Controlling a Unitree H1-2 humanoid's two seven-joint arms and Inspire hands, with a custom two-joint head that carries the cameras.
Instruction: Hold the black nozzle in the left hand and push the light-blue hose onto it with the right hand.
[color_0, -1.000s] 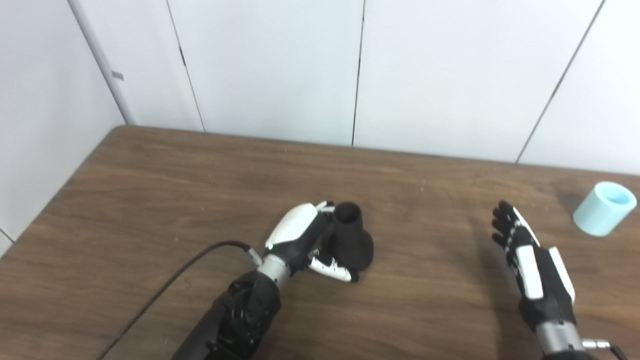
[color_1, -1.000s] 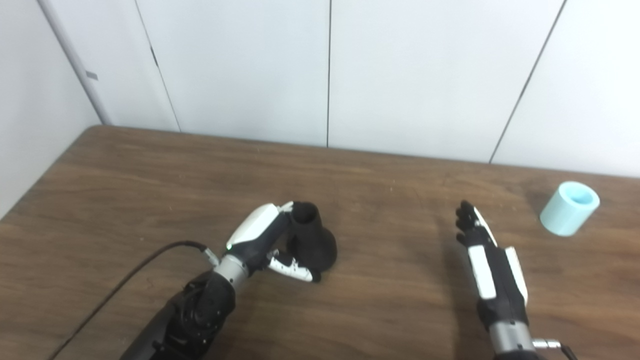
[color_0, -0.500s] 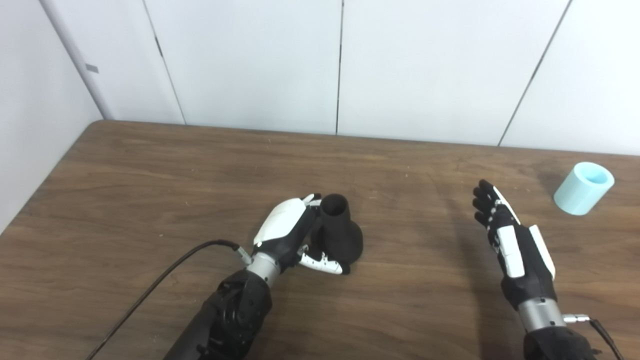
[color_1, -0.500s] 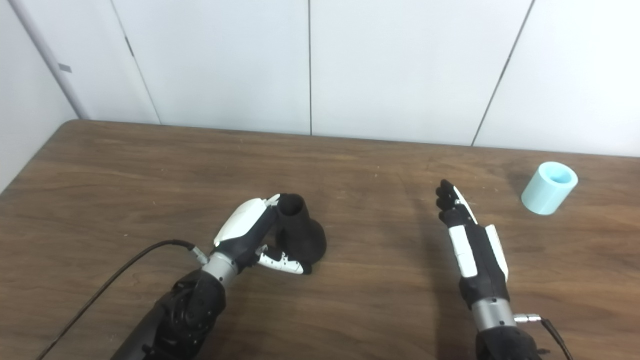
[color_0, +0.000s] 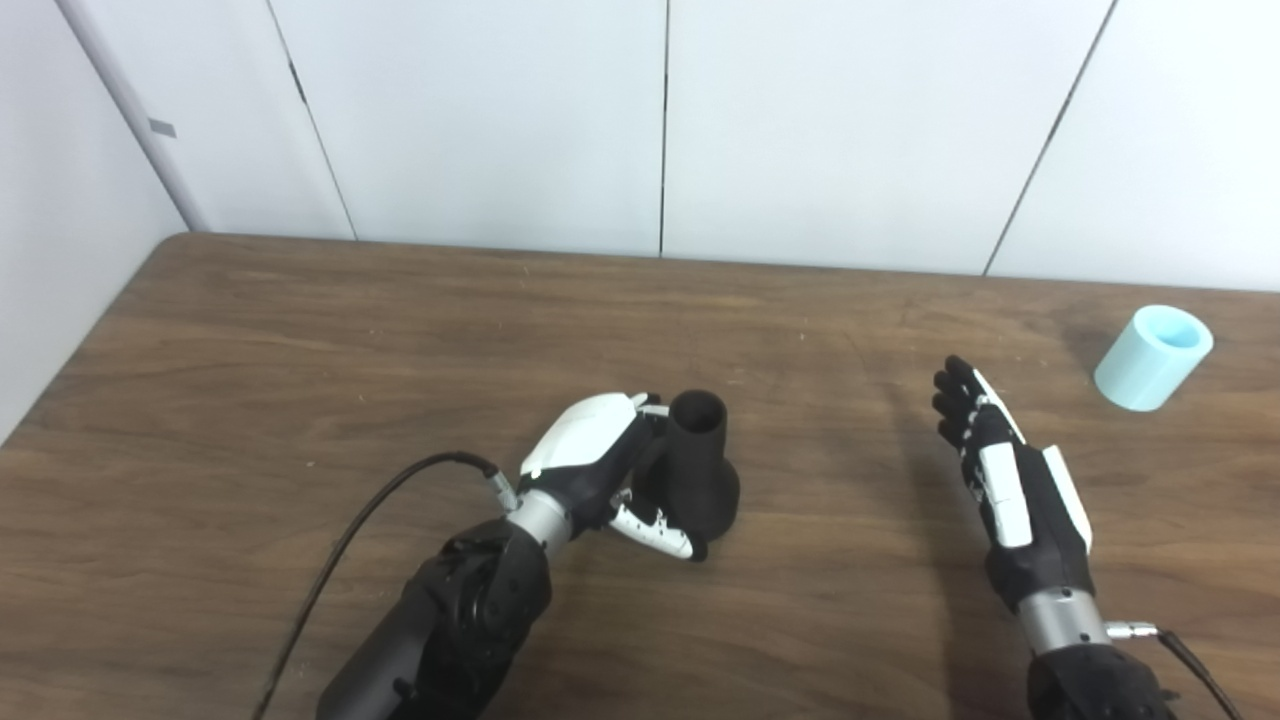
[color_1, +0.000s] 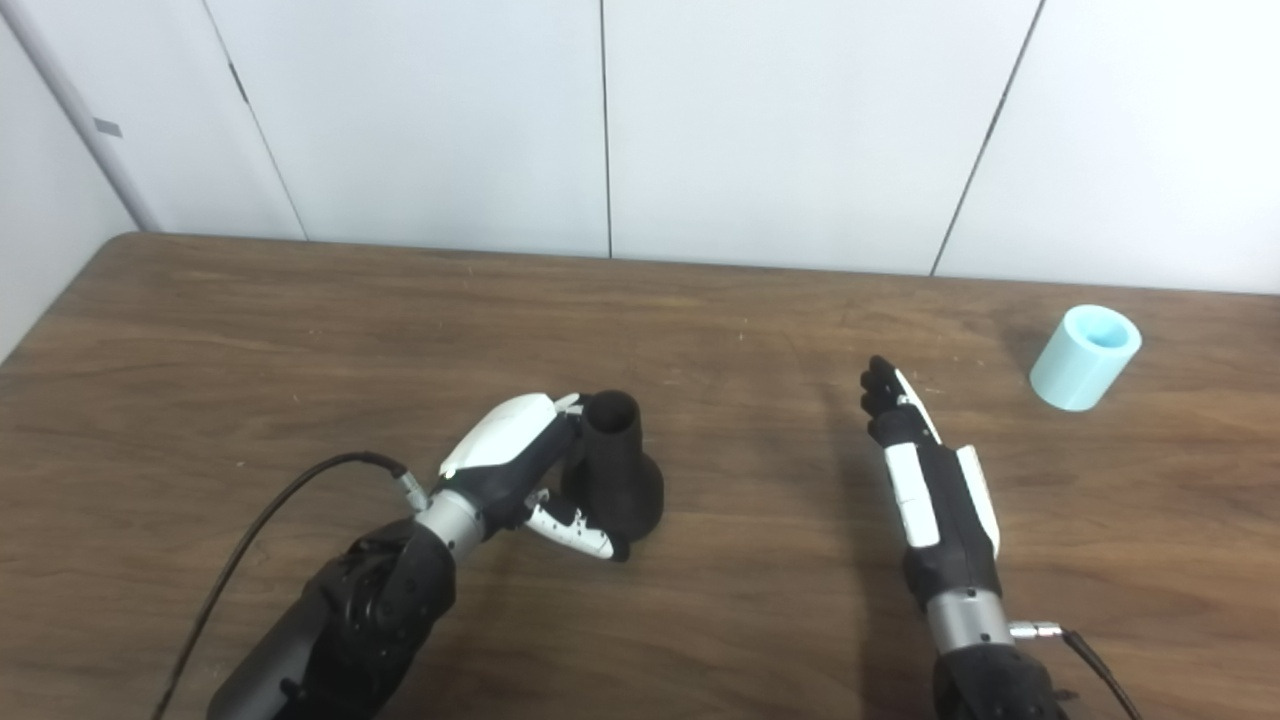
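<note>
The black nozzle (color_0: 700, 470) stands on its wide base on the brown table (color_0: 300, 350), narrow mouth up. My left hand (color_0: 590, 460) is shut on it, with the fingers wrapped behind the neck and the thumb lying across the front of the base. The light-blue hose (color_0: 1152, 345), a short open tube, stands upright on the table at the far right. My right hand (color_0: 1010, 490) hovers open, fingers stretched flat and pointing away, well to the left of the hose and touching nothing.
A black cable (color_0: 380, 510) runs from my left wrist across the table toward the front edge. White wall panels (color_0: 660, 120) rise just behind the table's far edge. Bare wood lies between the two hands.
The whole view has shifted, so the camera moved. My left hand has stayed shut around the nozzle, which stands a little more upright. The right hand stays open, barely moved.
</note>
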